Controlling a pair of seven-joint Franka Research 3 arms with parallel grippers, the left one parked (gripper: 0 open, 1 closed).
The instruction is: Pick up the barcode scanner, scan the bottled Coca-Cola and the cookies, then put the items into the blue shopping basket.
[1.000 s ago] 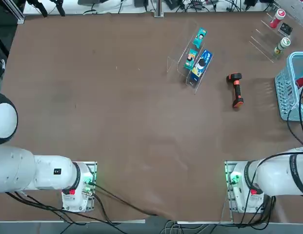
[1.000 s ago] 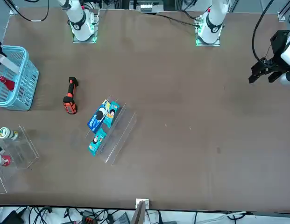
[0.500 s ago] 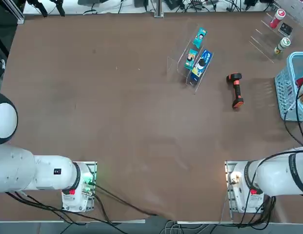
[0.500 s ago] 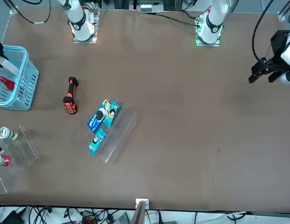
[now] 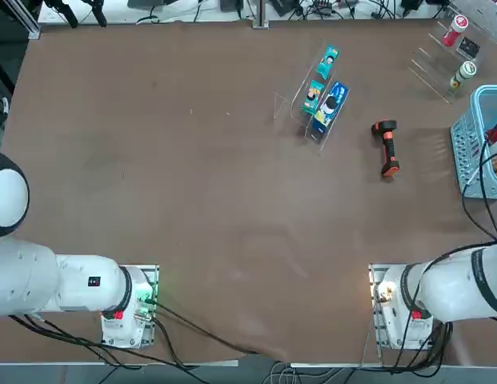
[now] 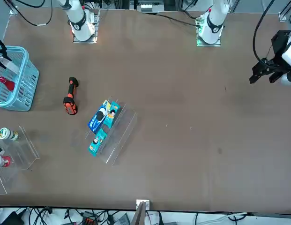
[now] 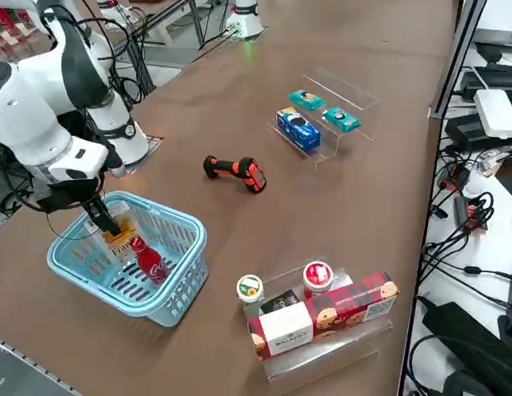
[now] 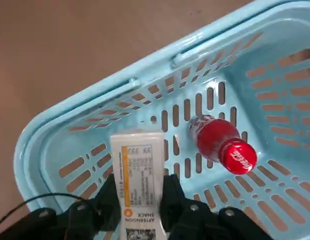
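Cookies (image 8: pixel 137 182) clamped between right gripper (image 8: pixel 140 202) jaws, inside blue shopping basket (image 8: pixel 85 100), apparently beside bottled Coca-Cola (image 8: pixel 225 146)

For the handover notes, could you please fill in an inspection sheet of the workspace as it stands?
Surface: brown table, mostly bare.
Job's things: barcode scanner lying on the table; bottled Coca-Cola inside the blue shopping basket; cookies held in the basket.
Clutter: clear stand with teal and blue packets; second clear stand with capped bottles and boxes.
Hand: right hand shut on the cookies, inside the basket.
Cables: along the table edges and beside the arm bases.
Surroundings: nothing seen of note.
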